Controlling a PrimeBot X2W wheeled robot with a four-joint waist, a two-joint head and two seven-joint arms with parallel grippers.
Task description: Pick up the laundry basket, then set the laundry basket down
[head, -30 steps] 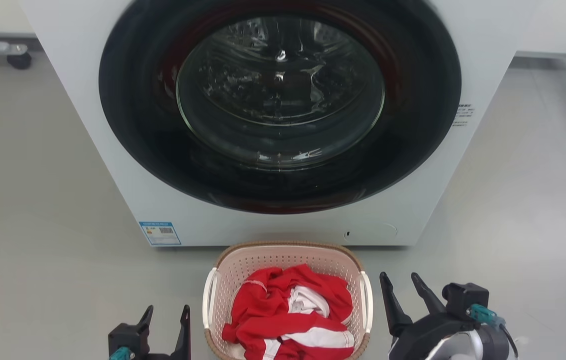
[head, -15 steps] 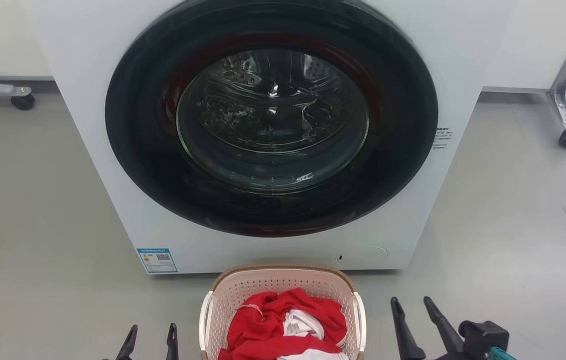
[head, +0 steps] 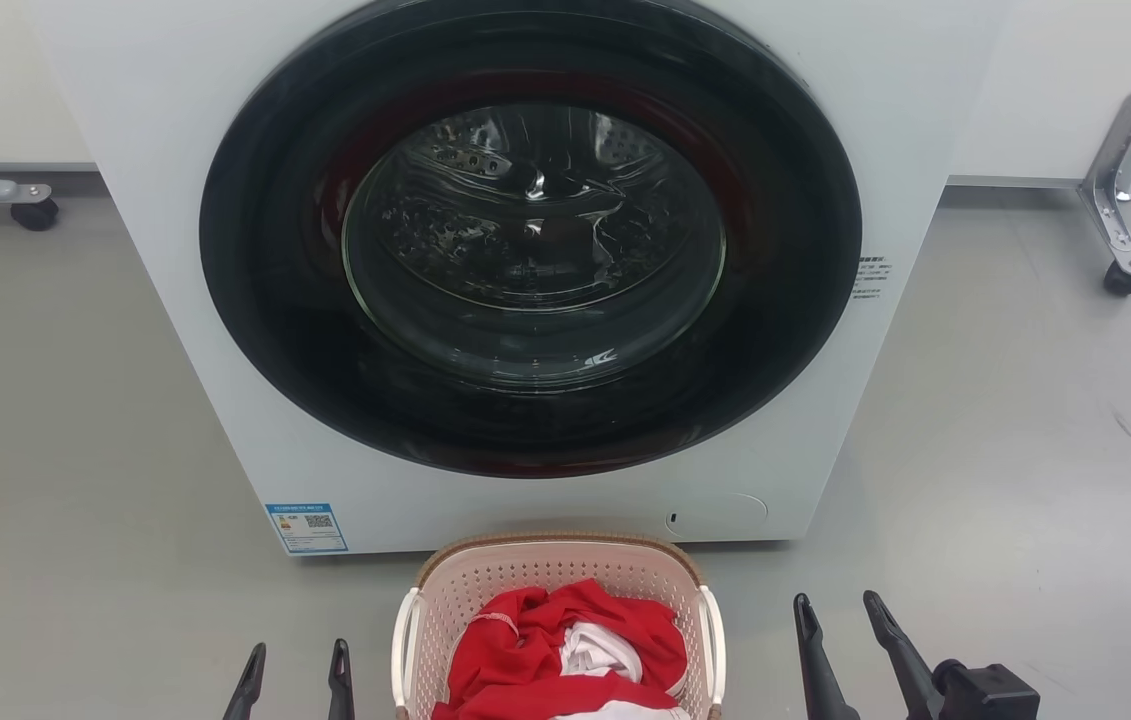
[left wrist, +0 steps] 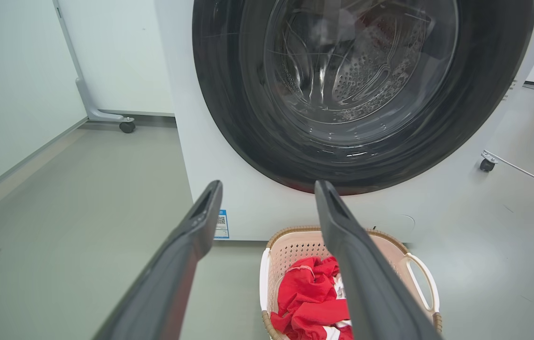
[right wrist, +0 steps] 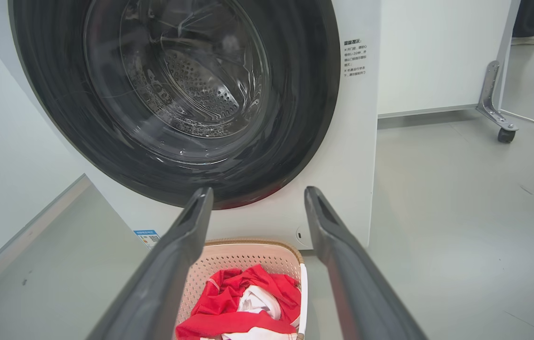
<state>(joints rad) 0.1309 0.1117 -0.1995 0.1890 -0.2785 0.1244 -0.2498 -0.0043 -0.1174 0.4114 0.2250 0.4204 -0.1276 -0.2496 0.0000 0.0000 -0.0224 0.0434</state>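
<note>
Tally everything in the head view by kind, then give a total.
White front-loading washing machine: 1
Pale pink perforated plastic laundry basket: 1
Red-and-white cloth heap in the basket: 1
Black caster wheels, one far left, one far right: 2
Dark two-fingered grippers, left gripper and right gripper: 2
Total: 7

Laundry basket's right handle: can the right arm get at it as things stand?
Probably yes. The right gripper stands beside the laundry basket, jaws open, with just floor between it and the near white handle.
</note>
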